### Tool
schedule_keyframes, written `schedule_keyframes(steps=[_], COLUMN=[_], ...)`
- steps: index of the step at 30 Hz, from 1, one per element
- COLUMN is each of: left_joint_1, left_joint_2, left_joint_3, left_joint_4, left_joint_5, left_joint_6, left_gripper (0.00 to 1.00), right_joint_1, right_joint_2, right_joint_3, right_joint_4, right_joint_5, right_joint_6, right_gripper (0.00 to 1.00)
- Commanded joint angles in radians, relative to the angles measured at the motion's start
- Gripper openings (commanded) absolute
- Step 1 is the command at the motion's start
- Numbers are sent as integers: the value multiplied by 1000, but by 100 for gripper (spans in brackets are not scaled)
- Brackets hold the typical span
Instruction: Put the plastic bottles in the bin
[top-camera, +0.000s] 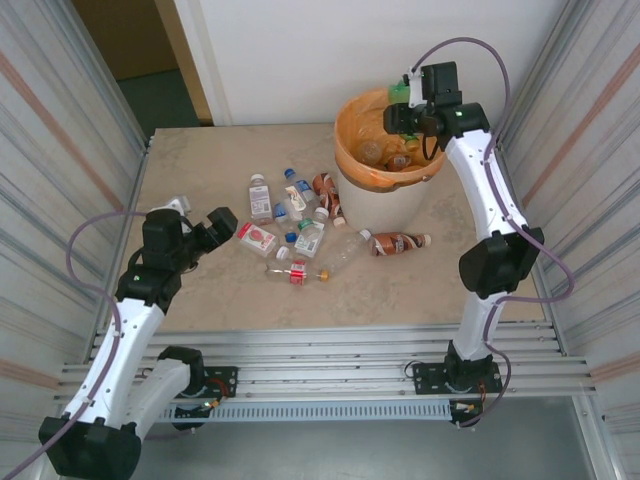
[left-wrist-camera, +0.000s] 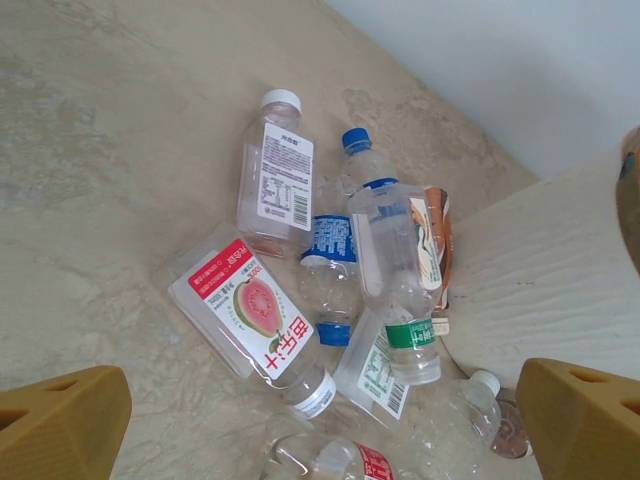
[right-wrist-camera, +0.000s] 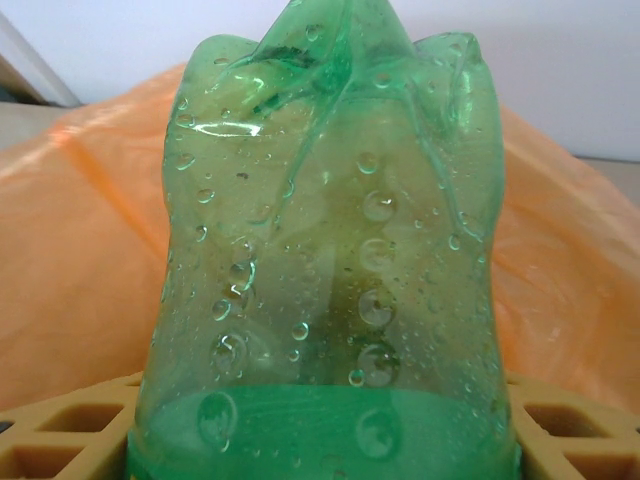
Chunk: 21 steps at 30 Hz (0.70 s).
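White arms, black joints, lilac cables, mustard-yellow fingers with square cut-outs

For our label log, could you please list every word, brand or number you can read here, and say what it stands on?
"芭乐汁" (my best reading): large red characters on the guava-picture bottle.
White-capped bottle: label print too small to read.
Blue-labelled bottle: blurred, unreadable.
Green-banded bottle: print too small to read.
Crushed green bottle: no text showing.

Beige table, plastic bottles scattered, bin standing far right
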Motion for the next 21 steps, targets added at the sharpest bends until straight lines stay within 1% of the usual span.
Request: schedule_keyframes(steps=[1, 5, 6, 10, 18, 21], left_joint_1=[7, 9, 10, 10, 12, 11], left_joint_2=[8, 25, 28, 32, 62, 77], left_joint_3=[-14, -18, -18, -27, -44, -61], left_joint_4=[-25, -26, -25, -25, -20, -12], left_joint_5=[-29, -28, -28, -29, -12, 11], left_joint_6=[-23, -35, -35, -38, -45, -66], left_gripper=[99, 99, 99, 99, 99, 98], right_joint_1=[-14, -18, -20, -24, -22, -16], right_joint_2=[15, 27, 27, 16, -45, -101], right_joint_3=[25, 16, 14, 12, -11, -50], right_joint_4=[-11, -11, -13, -13, 1, 24], right_joint_5=[-4, 24, 24, 27, 15, -8], right_joint_6=[-22, -26, -26, -26, -13, -2], right_gripper=[54, 66, 71, 82, 85, 91])
